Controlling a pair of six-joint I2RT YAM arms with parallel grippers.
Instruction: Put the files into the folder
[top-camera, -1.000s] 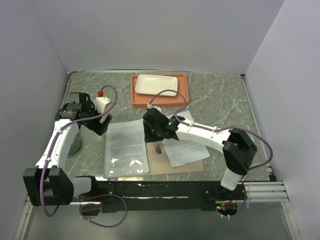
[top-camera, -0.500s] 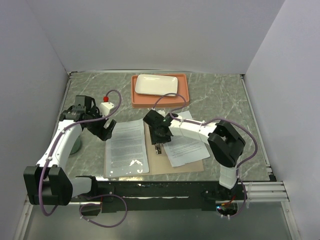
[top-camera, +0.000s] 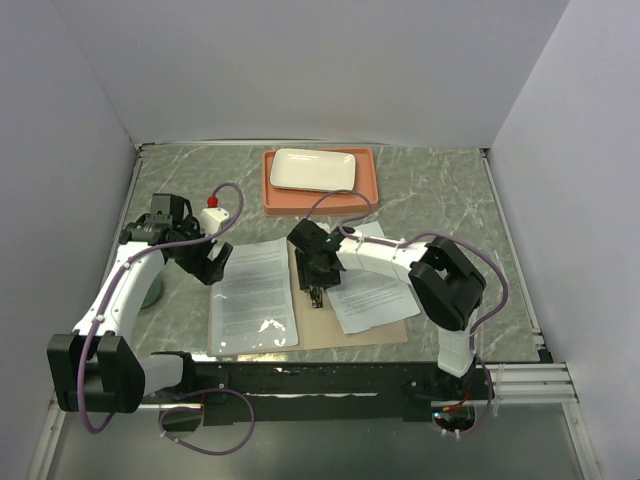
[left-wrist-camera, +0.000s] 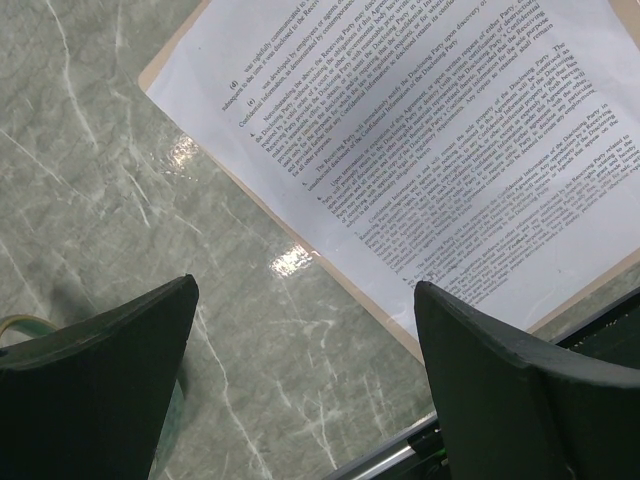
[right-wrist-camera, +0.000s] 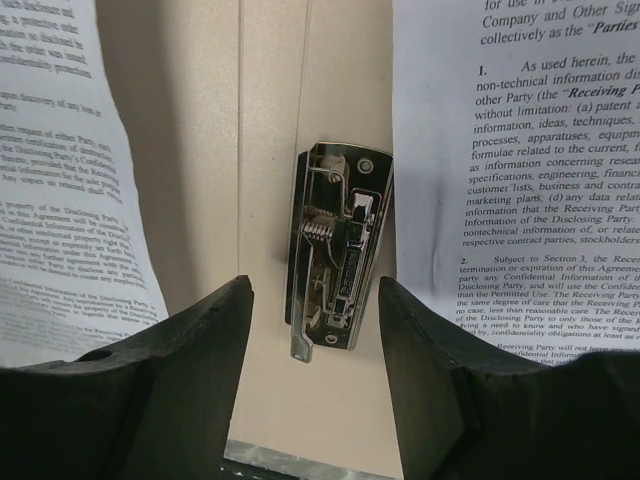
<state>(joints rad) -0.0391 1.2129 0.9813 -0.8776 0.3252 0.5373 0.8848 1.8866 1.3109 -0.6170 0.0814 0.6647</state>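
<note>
Two files, white sheets dense with black print, lie on the open folder (top-camera: 335, 328) at the near middle of the table (top-camera: 440, 200). The left sheet (top-camera: 255, 285) lies over the folder's left half. A narrow tan margin shows along its edge in the left wrist view, and glare crosses its near end. The right sheet (top-camera: 378, 298) lies on the right half, turned askew to the folder's edges. Between the sheets runs the bare tan spine strip, which carries a metal spring clip (right-wrist-camera: 335, 245).

The right gripper (top-camera: 318, 272) points down over this strip. In its wrist view the right gripper (right-wrist-camera: 315, 290) is released, its two dark fingers (right-wrist-camera: 200, 340) spread to either side of the clip. A gap shows on each side and nothing is held. The inner edges of both sheets appear at the left and right margins of that view.

The left gripper (top-camera: 212, 262) is over the table just beside the far left corner of the left sheet. In the left wrist view the left gripper (left-wrist-camera: 305, 295) is likewise released, its fingers wide apart. Only marbled table and the folder's edge show between them.

An orange tray (top-camera: 368, 195) sits at the far middle of the table, well apart from the folder, and carries a white plate (top-camera: 313, 169). A small white part with a red tip belongs to the left arm's wrist.
</note>
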